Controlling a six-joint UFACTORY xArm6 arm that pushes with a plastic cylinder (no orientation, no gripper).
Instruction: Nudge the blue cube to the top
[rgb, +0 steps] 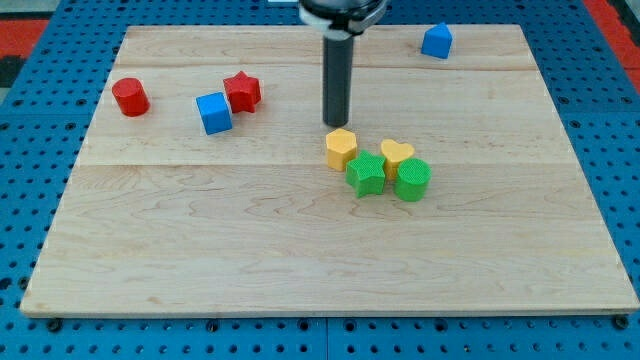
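The blue cube (214, 112) sits on the wooden board (200, 250) in the upper left part, touching or nearly touching a red star (242, 91) at its upper right. My tip (335, 124) is the lower end of the dark rod near the view's middle top. It stands well to the right of the blue cube and just above a yellow block (341, 148).
A red cylinder (130, 96) lies at the far left. A second blue block (436, 41) is at the top right. A green star (366, 174), a yellow heart (396, 154) and a green cylinder-like block (412, 179) cluster by the yellow block.
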